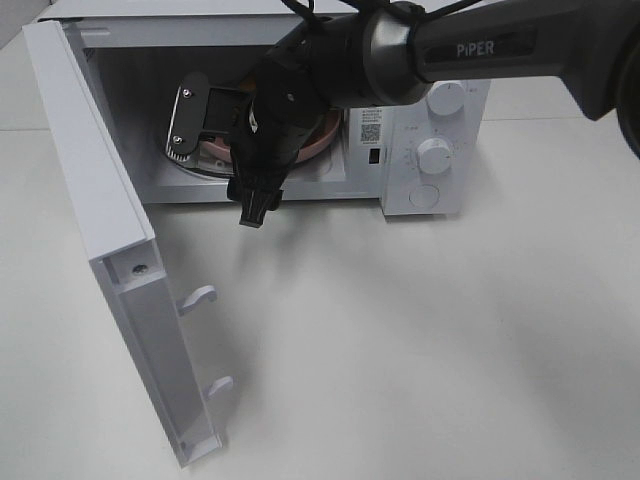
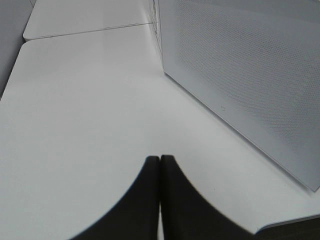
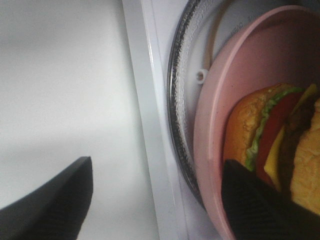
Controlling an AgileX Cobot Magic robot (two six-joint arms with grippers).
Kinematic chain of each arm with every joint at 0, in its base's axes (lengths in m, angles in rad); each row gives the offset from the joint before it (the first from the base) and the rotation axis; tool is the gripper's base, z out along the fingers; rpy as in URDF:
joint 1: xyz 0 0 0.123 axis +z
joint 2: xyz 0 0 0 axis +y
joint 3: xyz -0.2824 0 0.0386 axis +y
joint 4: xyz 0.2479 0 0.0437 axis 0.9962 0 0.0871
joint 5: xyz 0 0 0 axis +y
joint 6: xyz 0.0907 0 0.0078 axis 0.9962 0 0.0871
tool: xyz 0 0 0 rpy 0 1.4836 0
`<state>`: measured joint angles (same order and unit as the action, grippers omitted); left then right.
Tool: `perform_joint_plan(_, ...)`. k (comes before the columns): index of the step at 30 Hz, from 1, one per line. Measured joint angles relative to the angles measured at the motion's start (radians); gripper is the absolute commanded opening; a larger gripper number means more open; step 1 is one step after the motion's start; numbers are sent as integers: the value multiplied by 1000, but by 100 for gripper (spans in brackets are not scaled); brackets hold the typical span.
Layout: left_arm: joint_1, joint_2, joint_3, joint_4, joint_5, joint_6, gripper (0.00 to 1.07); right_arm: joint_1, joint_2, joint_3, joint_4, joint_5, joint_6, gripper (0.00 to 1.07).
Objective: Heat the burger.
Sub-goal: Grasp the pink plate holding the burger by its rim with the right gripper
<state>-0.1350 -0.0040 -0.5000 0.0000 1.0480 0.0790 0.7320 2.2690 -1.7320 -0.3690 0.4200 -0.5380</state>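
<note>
Now the burger (image 3: 272, 135) lies on its plate (image 3: 215, 115) inside the microwave (image 1: 430, 150), at 12 o'clock on the table. The right gripper (image 3: 157, 165) is spread wide astride the plate rim, with nothing gripped; the left gripper (image 2: 159, 165) is closed and empty. Loading seems done. Withdrawal is called for next, then the door (image 1: 120, 270), at 8 o'clock, must be shut.

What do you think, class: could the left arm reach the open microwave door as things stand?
Probably yes: the left gripper, shut, hangs beside the door, and only table surface shows between them.
</note>
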Motion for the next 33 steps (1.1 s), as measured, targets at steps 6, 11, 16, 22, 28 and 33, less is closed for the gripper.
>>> perform_joint_plan(6,0,0,0,0,0,0,0,0,0,0,-4,0,1,70)
perform_joint_plan(11,0,0,0,0,0,0,0,0,0,0,-11,-4,1,70)
perform_joint_plan(16,0,0,0,0,0,0,0,0,0,0,-59,-10,2,70)
perform_joint_plan(22,0,0,0,0,0,0,0,-11,0,0,-82,-22,26,70)
perform_joint_plan(28,0,0,0,0,0,0,0,-26,9,0,-85,-26,31,70)
perform_joint_plan(33,0,0,0,0,0,0,0,-29,37,-1,-88,-37,32,70)
